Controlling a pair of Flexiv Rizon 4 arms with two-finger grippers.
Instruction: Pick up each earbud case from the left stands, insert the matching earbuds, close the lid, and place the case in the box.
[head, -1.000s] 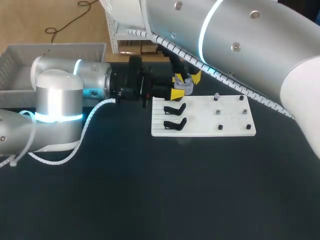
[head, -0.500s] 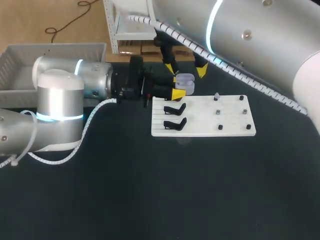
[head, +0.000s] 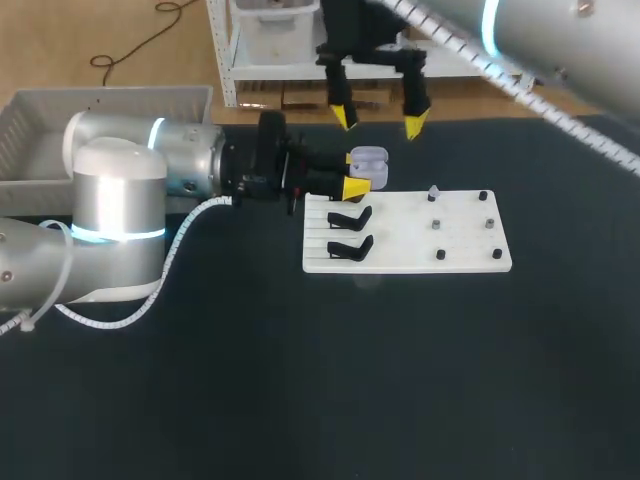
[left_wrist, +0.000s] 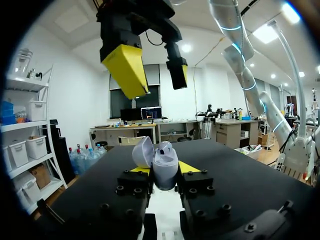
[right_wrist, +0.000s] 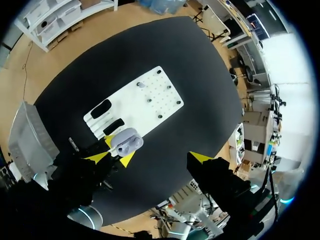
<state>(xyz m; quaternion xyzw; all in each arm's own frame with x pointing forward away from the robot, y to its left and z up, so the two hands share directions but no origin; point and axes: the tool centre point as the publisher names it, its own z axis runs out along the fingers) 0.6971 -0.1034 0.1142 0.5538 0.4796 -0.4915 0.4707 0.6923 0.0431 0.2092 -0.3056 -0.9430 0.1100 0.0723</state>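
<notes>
Pulled the right gripper (head: 378, 122) up and back from the earbud case (head: 369, 163) within the last second. Now hangs well above it, fingers spread wide, holding nothing. Kept the left gripper (head: 358, 173) in place, clamped from two sides on the lower body of the case, just past the far left corner of the white board (head: 460, 250). Holds it with the lid (left_wrist: 142, 151) open and tilted back. Probably light, hard, smooth plastic, so likely to slip or twist under a push. Better to grip by the body, never by the lid, with a hinge probably weak. For closing, only press gently on top of the lid.
</notes>
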